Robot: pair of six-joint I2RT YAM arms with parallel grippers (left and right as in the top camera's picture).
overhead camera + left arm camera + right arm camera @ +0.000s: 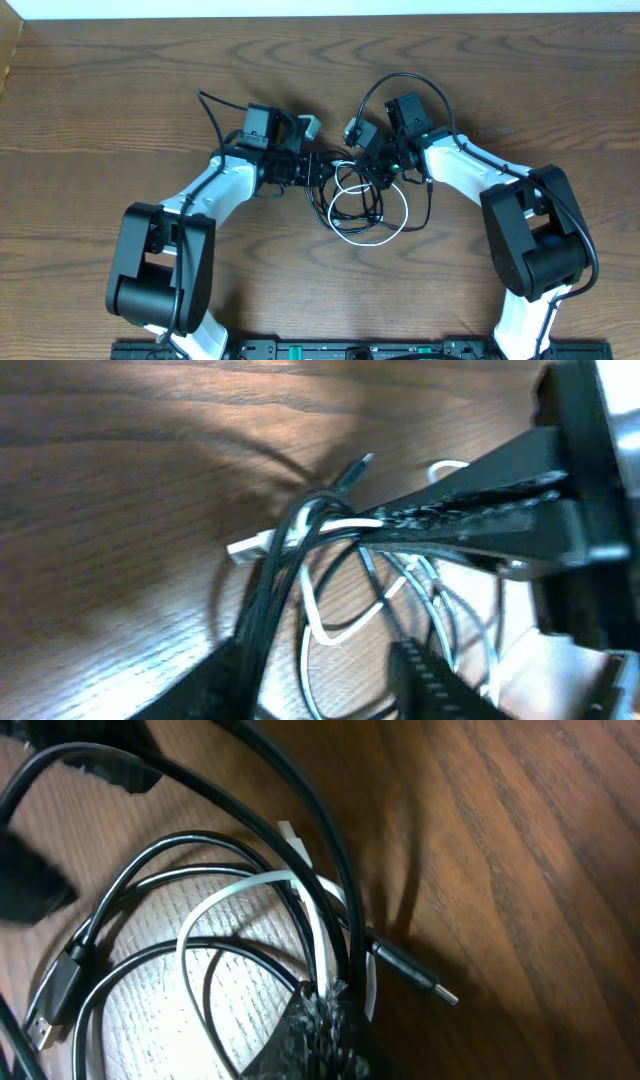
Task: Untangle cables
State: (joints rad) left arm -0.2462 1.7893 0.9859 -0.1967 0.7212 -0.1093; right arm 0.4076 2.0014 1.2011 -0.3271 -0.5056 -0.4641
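Inspection of my work surface, a brown wood-grain table (100, 100): the cables (365, 208), two thin flexible cords looped together in a small bundle, lie near the middle of the table, slightly right of centre, between my two wrists. My right gripper (378, 172) is closed tight on the cables at the top of the bundle; its wrist view shows the white cord (318, 950) and the black cord (190, 837) both running into the closed fingertips, and the left wrist view confirms the pinch, with the serrated right fingers (470, 510) pressed together over the crossing strands. My left gripper (322, 170) sits just beside the bundle on its left side with its jaws apart; its fingers (430, 675) stand separated at the bottom of its own view, and black strands pass through the gap without being pinched. A slim black plug with a metal tip (405, 967) rests on the wood just right of the clamped point. A second, flatter black plug (55, 990) lies at the left of the loops. The white loop reaches furthest toward the near edge of the table.
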